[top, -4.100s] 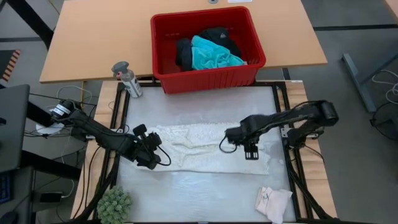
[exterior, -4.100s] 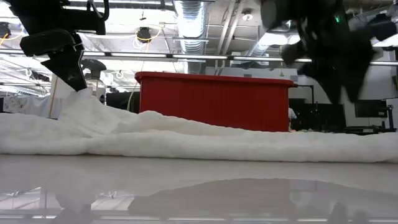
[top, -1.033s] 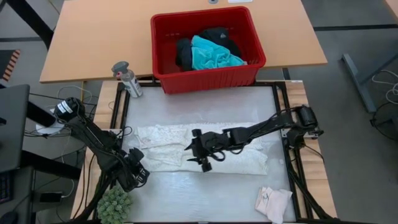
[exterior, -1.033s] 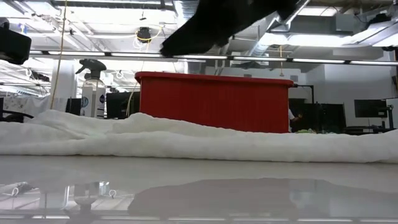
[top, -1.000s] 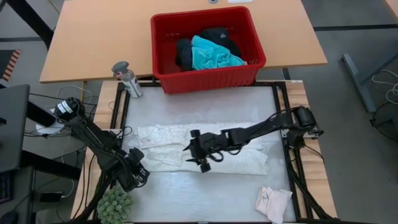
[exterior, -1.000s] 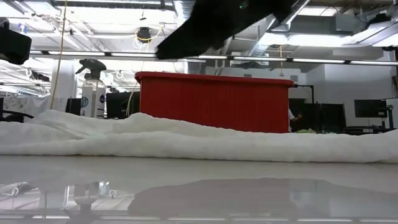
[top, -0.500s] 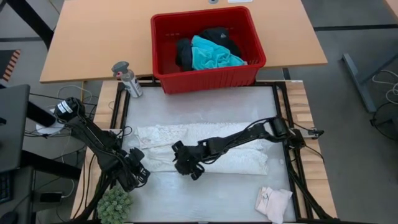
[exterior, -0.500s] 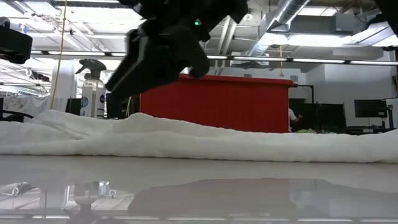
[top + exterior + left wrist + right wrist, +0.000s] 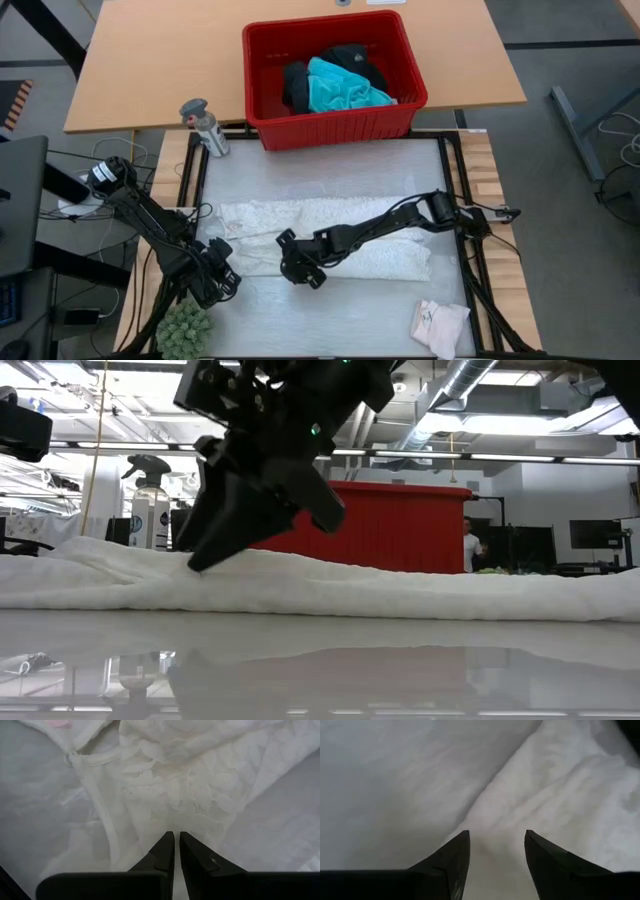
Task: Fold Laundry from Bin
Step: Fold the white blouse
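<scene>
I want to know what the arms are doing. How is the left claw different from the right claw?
The left claw is shut and sits beside the white lacy top, near its left end. The right claw is open, reaching down onto the top's near edge by the middle. Both are dark with two fingers.

The left pincer [image 9: 174, 851] points its two dark fingers [image 9: 161, 852] up from six o'clock, their tips drawn together with only a thin slit between them and nothing caught there. Straight ahead of the tips, from the centre out to twelve and two o'clock, lies the white lacy top [image 9: 200, 780], its patterned lace crumpled into soft folds. A narrow white strap [image 9: 100, 815] runs from a knot-like gather at about ten o'clock down toward seven o'clock. At eleven o'clock a small pink patch [image 9: 59, 723] shows at the edge. The pale bench [image 9: 280, 825] lies bare at four o'clock, beside the garment's edge.
</scene>
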Tool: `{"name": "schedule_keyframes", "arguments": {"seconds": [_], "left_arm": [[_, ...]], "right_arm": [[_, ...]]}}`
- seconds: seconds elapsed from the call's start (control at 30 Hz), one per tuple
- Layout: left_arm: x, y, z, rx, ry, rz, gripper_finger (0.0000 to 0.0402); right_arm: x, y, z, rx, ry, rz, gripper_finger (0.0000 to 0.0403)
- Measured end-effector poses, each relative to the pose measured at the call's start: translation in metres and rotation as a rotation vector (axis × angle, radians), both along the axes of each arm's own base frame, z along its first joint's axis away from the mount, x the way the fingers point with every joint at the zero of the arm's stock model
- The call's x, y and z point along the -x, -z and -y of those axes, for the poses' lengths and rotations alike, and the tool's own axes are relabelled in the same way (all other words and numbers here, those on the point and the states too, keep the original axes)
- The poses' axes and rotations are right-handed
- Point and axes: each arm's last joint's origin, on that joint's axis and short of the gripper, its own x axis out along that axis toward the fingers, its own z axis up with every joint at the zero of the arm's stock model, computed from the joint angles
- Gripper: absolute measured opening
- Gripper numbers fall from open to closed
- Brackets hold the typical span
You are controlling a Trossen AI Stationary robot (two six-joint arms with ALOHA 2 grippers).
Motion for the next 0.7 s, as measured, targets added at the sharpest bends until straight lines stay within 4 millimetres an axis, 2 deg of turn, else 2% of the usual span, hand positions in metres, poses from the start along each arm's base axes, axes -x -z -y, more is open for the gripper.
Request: {"name": "schedule_keyframes", "arguments": {"seconds": [0.27,0.5,0.7], "left_arm": [[0.000,0.000,0.000,-0.005,0.009,0.000,0.0016],[0.000,0.000,0.000,-0.009,0.009,0.005,0.0016],[0.000,0.000,0.000,-0.012,0.017,0.004,0.0016]], "right_arm": [[0.000,0.001,0.007,0.005,0.020,-0.012,0.0168],[-0.002,0.001,0.017,0.000,0.081,-0.012,0.0098],[-0.001,0.001,0.013,0.000,0.074,-0.015,0.0032]]}}
